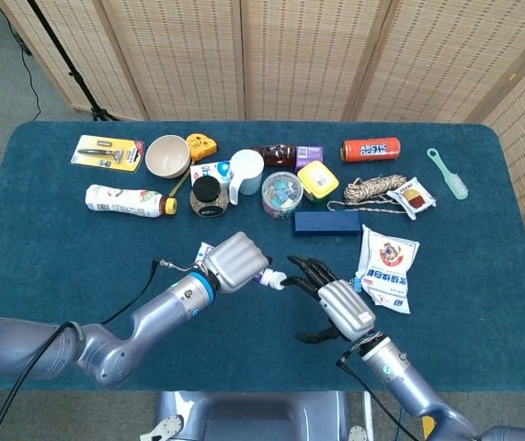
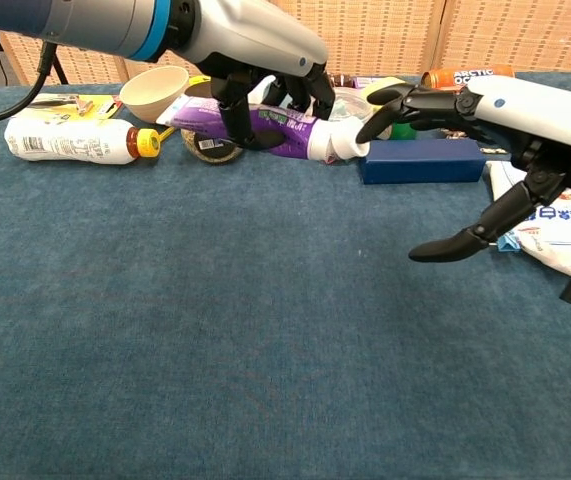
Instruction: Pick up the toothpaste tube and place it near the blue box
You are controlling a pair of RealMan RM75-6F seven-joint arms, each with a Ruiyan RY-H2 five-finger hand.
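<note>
Firmly gripped: toothpaste tube (image 2: pixel 265 128) in left hand (image 1: pixel 236 262)

The toothpaste tube (image 2: pixel 265 128) sits in the left hand (image 2: pixel 255 55), left of the blue box (image 2: pixel 420 162) and right hand (image 2: pixel 485 140).

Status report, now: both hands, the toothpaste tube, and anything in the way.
Left hand grips toothpaste tube, lifted off table. Right hand open, fingertips at the white cap. Blue box just beyond; snack bag right of it.
</note>
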